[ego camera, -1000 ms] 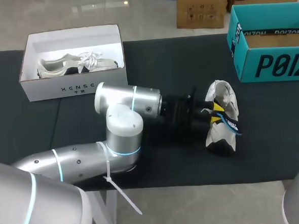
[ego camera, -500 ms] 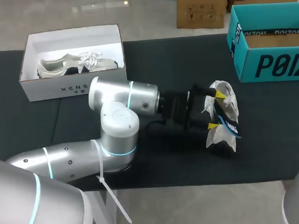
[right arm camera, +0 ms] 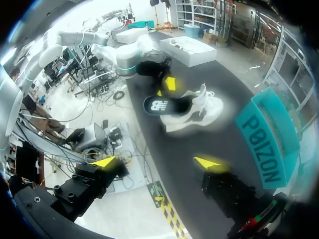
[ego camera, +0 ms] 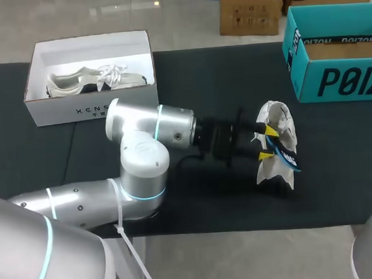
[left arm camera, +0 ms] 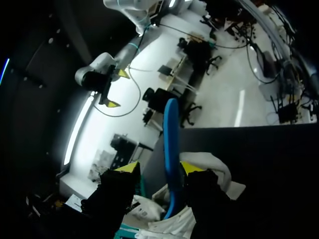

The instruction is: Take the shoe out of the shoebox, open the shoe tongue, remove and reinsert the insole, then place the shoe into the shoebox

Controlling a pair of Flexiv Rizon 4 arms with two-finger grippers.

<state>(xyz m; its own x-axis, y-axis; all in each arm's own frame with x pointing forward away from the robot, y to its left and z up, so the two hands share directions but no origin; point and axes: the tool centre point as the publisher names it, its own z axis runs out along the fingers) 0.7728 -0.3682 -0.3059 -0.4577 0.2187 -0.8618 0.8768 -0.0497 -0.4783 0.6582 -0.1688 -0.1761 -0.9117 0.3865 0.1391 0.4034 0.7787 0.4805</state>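
Though shoe (ego camera: 278, 118) hides insole (left arm camera: 170, 144) base, L gripper (ego camera: 268, 143) straddles it unclamped; R gripper (right arm camera: 157, 162) agape.

Large dark block letters run along the side of the teal shoebox (ego camera: 337, 73), with a smaller dark line of print repeated along its upper rim. The white shoebox (ego camera: 89, 110) carries one short line of small dark letters on its front wall. The dark blue insole (right arm camera: 167, 105) bears a white two-letter logo, seen from the right wrist.
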